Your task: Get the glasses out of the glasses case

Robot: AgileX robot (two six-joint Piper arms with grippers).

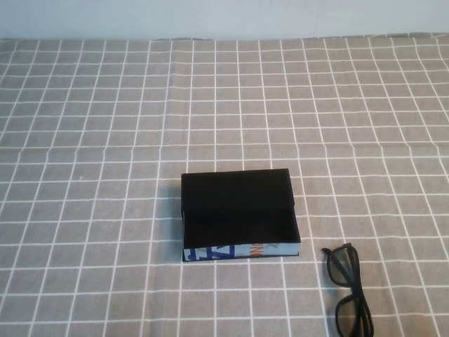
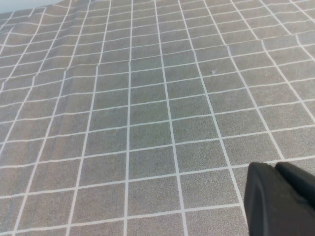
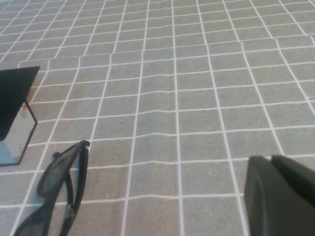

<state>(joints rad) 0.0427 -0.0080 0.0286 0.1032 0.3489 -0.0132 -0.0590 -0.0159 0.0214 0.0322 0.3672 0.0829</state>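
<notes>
The glasses case [image 1: 238,250] lies open in the middle of the checked cloth; its black inside looks empty and its white front edge faces me. The black-framed glasses [image 1: 349,289] lie on the cloth to the right of the case, near the front edge of the high view. In the right wrist view the glasses [image 3: 61,189] and a corner of the case [image 3: 15,98] both show. My right gripper [image 3: 270,161] is shut and empty above the cloth, apart from the glasses. My left gripper [image 2: 275,167] is shut and empty over bare cloth. Neither gripper shows in the high view.
A grey cloth with a white grid [image 1: 224,105] covers the whole table, with slight wrinkles. A pale wall runs along the far edge [image 1: 224,17].
</notes>
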